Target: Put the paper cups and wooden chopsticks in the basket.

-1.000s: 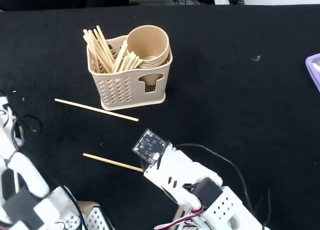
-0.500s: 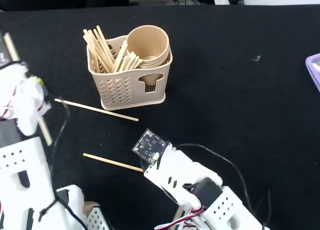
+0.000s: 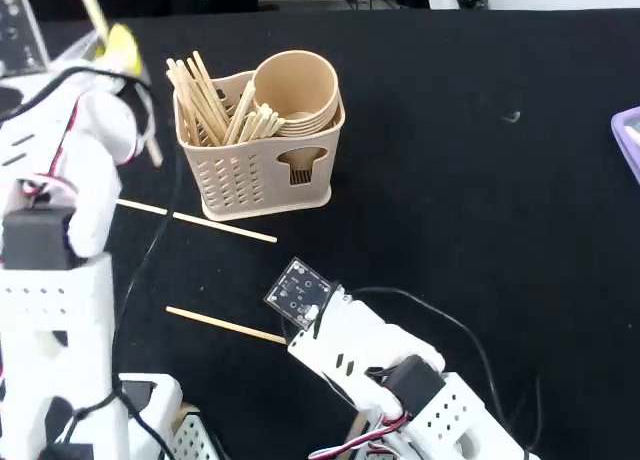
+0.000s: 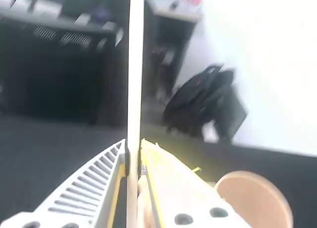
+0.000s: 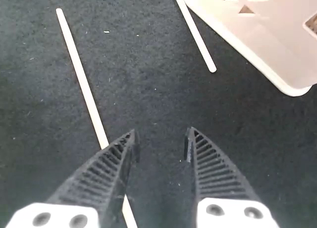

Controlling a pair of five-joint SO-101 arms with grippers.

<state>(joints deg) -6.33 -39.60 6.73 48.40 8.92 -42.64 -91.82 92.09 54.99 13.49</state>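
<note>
A: L side?
B: L gripper [image 4: 132, 151] is clamped on the held chopstick [image 4: 134, 64], raised high, left of the basket [image 3: 262, 175]. The stick pokes out both sides of the jaws.
A: Handling?
B: Thin wood rod, light, stiff, smooth. It'll pivot in the pads if gripped off-centre, so hold approx mid-length. The ribbed pads help.
A: On the table?
B: 2 more on the black matte table [image 3: 480, 230]. Far loose stick [image 3: 195, 220] lies just in front of the basket, near loose stick [image 3: 225, 325] is closer to the arms. Both lie flat, so there's no edge to get under. Pinch across the middle.
A: Basket?
B: Beige plastic w/ perforated walls. Chopstick bundle [image 3: 200, 95] is fanned in its left part, paper cups [image 3: 295, 85] in the right. Prob a nested stack, can't count them. Thin walls crush easily, so take by the rim, gently.
A: R side?
B: R gripper [image 5: 161, 139] has fingers apart and nothing in it, low over the table. The near stick runs beside one finger, not between them. Contact unclear.
</note>
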